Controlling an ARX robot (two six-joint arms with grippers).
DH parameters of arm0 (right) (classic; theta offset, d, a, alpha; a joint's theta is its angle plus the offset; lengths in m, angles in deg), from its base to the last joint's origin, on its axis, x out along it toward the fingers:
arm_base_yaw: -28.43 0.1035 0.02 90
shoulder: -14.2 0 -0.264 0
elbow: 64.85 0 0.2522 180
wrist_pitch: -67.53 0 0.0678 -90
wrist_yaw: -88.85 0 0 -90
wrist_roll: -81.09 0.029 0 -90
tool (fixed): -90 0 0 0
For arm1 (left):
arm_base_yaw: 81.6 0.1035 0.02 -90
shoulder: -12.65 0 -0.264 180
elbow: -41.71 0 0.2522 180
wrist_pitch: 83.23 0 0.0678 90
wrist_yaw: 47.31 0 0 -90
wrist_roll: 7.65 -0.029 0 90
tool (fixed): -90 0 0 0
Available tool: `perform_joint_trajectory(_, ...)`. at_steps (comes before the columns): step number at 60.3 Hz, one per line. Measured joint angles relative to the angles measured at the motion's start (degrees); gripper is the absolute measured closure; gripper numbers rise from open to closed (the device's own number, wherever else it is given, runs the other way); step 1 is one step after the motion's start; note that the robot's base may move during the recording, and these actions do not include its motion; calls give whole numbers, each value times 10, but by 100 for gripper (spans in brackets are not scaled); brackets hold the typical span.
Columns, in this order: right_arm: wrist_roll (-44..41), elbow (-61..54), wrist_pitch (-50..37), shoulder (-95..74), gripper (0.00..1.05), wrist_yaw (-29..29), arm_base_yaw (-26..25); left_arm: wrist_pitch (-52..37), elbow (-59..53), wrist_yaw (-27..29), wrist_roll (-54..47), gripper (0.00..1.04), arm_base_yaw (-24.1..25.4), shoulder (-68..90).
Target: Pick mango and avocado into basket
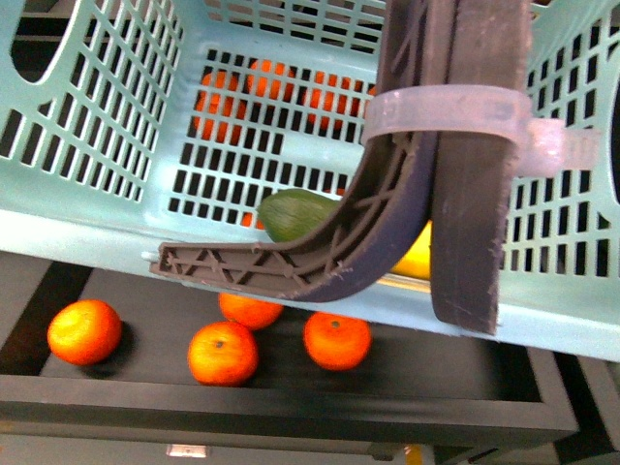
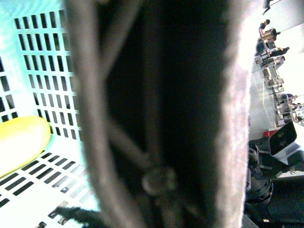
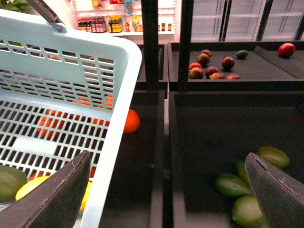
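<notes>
The teal basket point(image 1: 87, 136) hangs lifted and fills the front view; its grey-brown handle point(image 1: 465, 194) with a white zip tie crosses in front. The dark green avocado point(image 1: 295, 215) and the yellow mango point(image 1: 418, 254) lie on its floor. My left gripper is shut on the basket's handle point(image 2: 156, 118), which fills the left wrist view as a blur and hides the fingers; the mango point(image 2: 21, 142) shows beside it. My right gripper point(image 3: 166, 190) is open and empty, just outside the basket's rim point(image 3: 121, 95), over dark bins. The avocado point(image 3: 8, 183) and mango point(image 3: 29, 187) show through that wall.
Several oranges point(image 1: 223, 352) lie on a black tray under the basket, one point(image 3: 132, 121) beside its wall. Several green oblong fruits point(image 3: 232, 185) lie in the bin under my right gripper. Dark red fruits point(image 3: 209, 66) sit on a farther tray. Black shelf posts point(image 3: 149, 42) stand behind.
</notes>
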Motion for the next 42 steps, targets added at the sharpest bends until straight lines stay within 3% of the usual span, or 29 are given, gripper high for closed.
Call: perform_joint_trajectory(42,0,0,0,1,9,-2,0,0,0,-1,-1,94,2,0)
